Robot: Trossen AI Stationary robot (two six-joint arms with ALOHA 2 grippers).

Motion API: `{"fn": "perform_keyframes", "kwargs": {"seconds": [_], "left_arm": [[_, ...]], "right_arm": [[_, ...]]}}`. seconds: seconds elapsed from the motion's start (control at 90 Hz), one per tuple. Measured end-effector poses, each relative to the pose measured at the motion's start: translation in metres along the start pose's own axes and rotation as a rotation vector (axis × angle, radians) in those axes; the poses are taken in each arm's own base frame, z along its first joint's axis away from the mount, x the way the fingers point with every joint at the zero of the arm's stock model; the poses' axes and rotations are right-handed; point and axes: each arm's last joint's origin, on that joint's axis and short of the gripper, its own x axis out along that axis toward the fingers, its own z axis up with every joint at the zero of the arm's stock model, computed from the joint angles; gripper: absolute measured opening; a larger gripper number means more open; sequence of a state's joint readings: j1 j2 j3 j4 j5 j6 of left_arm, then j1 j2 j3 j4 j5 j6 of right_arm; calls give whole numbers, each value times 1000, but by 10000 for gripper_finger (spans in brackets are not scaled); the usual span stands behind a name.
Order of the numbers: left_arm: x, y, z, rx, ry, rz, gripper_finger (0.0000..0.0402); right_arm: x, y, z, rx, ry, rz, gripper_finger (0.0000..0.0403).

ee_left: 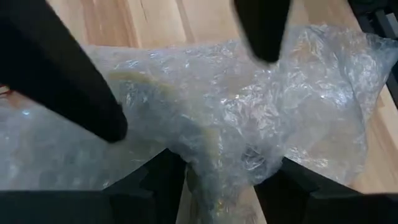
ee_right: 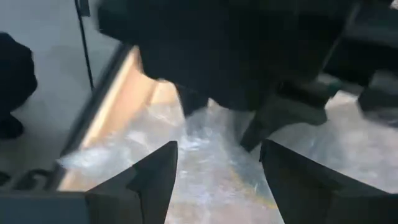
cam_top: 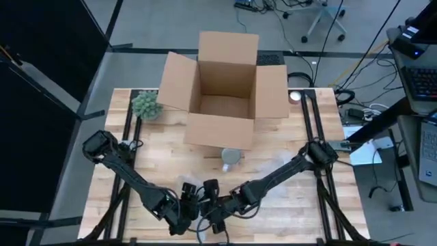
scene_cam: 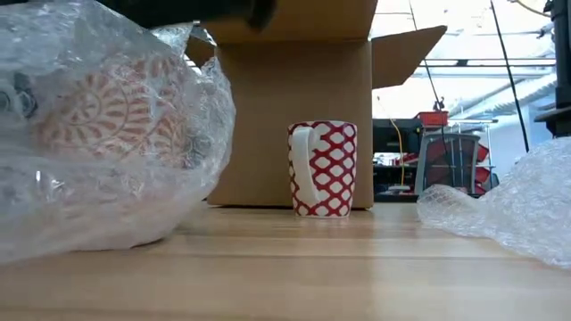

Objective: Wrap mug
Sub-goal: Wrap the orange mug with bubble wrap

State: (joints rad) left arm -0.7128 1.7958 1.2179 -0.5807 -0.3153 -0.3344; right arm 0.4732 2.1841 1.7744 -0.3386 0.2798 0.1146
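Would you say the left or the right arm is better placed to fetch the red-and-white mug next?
Probably right: the red-and-white mug stands nearer the right arm's side, though both the right gripper and left gripper are busy with the bubble wrap.

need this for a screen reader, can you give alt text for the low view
A red and white patterned mug stands upright on the wooden table in front of a cardboard box. A bubble-wrapped patterned object fills the near left, and loose bubble wrap lies at right.
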Motion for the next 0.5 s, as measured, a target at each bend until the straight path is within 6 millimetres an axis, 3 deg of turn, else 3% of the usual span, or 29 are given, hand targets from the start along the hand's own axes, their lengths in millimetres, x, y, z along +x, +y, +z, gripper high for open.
{"fn": "perform_keyframes", "kwargs": {"seconds": [0.222, 0.5], "left_arm": [[-7, 0, 5, -5, 10, -25, 161], [-45, 5, 15, -35, 79, -69, 161]], "right_arm": [[24, -5, -12, 24, 30, 30, 217], [23, -7, -4, 36, -35, 25, 217]]}}
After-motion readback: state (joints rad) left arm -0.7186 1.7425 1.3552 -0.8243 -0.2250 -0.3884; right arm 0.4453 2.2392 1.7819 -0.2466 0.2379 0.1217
